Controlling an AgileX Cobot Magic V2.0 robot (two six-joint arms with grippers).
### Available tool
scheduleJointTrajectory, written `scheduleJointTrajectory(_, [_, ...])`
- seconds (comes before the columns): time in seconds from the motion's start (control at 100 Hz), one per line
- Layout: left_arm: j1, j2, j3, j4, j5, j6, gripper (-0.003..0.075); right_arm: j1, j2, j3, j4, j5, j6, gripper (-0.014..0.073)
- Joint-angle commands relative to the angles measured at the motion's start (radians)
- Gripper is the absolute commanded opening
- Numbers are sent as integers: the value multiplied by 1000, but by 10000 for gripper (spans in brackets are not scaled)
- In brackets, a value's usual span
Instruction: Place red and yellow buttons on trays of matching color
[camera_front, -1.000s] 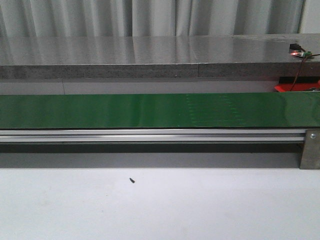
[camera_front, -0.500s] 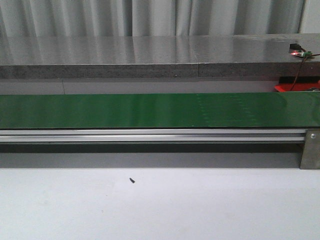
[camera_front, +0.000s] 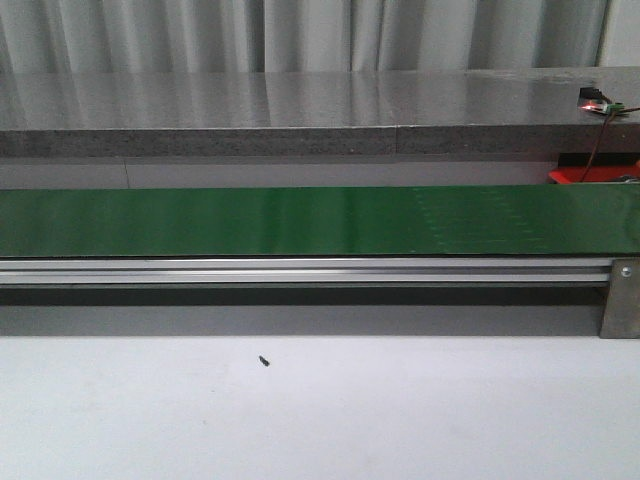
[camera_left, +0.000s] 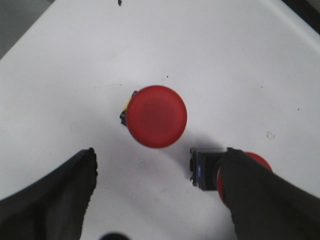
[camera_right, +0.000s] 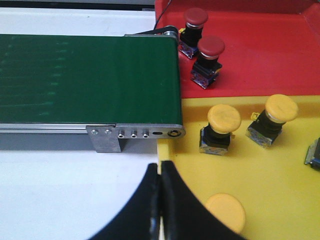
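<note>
The left gripper (camera_left: 155, 200), jaws spread wide and holding nothing, is hovering over a red button (camera_left: 156, 116) on the white table (camera_left: 225, 60); the right gripper (camera_right: 160, 200), jaws pressed together empty, is hanging beside the conveyor belt (camera_right: 90, 75), at the yellow tray (camera_right: 280, 180) edge.

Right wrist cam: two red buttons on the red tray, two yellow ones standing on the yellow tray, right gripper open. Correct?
Not quite: the right gripper is shut, fingers pressed together, per the right wrist view. The rest holds: two red buttons on the red tray, two yellow buttons standing on the yellow tray.
</note>
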Motion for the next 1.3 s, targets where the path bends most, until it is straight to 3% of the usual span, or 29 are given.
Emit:
scheduleJointTrajectory(0.0, [1, -41, -55, -7, -64, -18, 513, 1, -3, -26, -7, -72, 0, -58])
scheduleJointTrajectory(0.69, [1, 75, -79, -26, -184, -27, 510, 1, -3, -26, -7, -72, 0, -58])
scheduleJointTrajectory(0.79, [1, 75, -79, -26, -192, -27, 439, 1, -3, -26, -7, -72, 0, -58])
scheduleJointTrajectory(0.9, [1, 75, -79, -26, -198, -27, 291, 1, -3, -26, -7, -72, 0, -58])
scheduleJointTrajectory(1.02, [1, 75, -79, -26, -202, -27, 185, 1, -3, -26, -7, -72, 0, -58])
scheduleJointTrajectory(1.29, [1, 6, -79, -6, -135, -23, 166, 1, -3, -26, -7, -72, 0, -58])
